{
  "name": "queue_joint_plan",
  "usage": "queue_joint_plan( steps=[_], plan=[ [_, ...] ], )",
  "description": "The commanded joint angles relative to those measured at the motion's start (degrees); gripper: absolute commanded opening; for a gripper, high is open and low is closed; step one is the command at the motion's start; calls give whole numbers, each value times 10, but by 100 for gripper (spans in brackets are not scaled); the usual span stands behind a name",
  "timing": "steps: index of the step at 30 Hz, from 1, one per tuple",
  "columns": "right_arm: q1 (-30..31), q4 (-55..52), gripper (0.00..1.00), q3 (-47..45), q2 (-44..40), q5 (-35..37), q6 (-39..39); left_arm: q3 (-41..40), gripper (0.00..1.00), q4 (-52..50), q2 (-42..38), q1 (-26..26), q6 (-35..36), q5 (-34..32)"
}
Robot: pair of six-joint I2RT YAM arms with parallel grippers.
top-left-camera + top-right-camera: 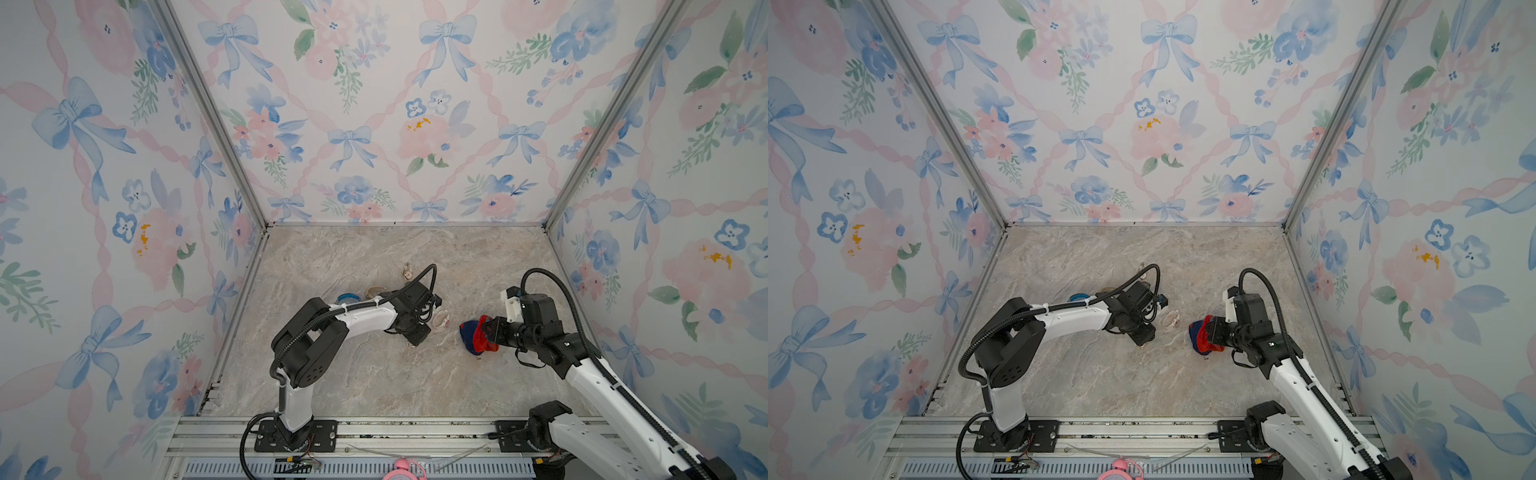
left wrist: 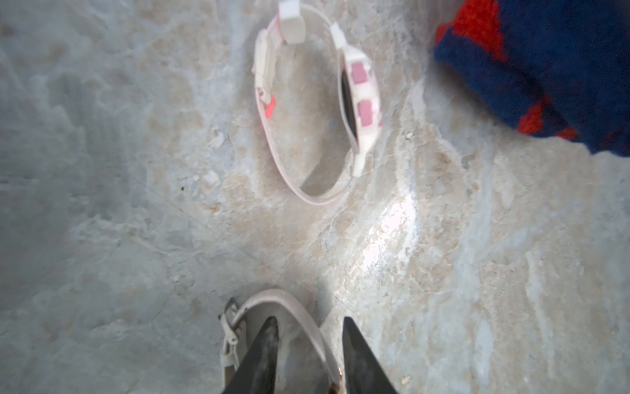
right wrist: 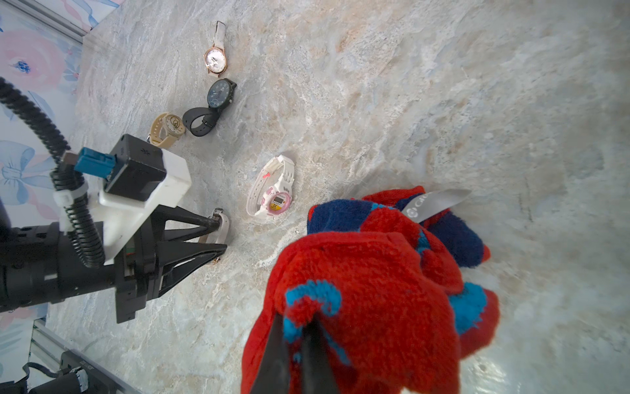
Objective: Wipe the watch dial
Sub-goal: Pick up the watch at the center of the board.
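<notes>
A pale-strapped watch [image 2: 296,303] lies on the marble table [image 1: 374,382]; only a gold edge of its case shows and its dial is hidden. My left gripper [image 2: 309,320] stands open over it. One finger is inside the strap loop and the other outside, so the strap runs between the jaws. A white and pink digital watch [image 3: 272,194] lies on its side just beyond, dial facing the cloth. My right gripper [image 3: 296,320] is shut on a red and blue fluffy cloth [image 3: 368,273], which bunches on the table close to the digital watch [image 1: 441,321].
Farther back lie a rose-gold watch [image 3: 215,61], a black watch [image 3: 220,93] and a beige watch [image 3: 170,126]. A blue band [image 1: 348,297] sits behind the left arm. Flowered walls close three sides. A pink clock [image 1: 405,467] is at the front rail.
</notes>
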Motion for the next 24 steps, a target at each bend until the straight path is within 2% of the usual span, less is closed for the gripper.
queue_joint_plan(
  steps=[1, 10, 14, 16, 21, 24],
  plan=[
    [-1, 7, 0, -9, -3, 1, -6, 14, 31, -25, 20, -7, -8, -7],
    [-9, 10, 0, -14, -5, -1, -5, 14, 21, -36, 32, -7, -9, 0],
    [-9, 13, 0, -17, -3, -1, -2, 20, 5, -39, 38, -2, -11, 14],
    [-9, 14, 0, -17, -4, -2, -1, 21, 1, -39, 39, 0, -14, 24],
    [-8, 12, 0, -19, -6, -5, -2, 31, 0, -38, 21, 11, -39, 45],
    [-2, 16, 0, -14, -7, -9, -3, 38, 0, -28, -6, 27, -92, 66]
  ],
)
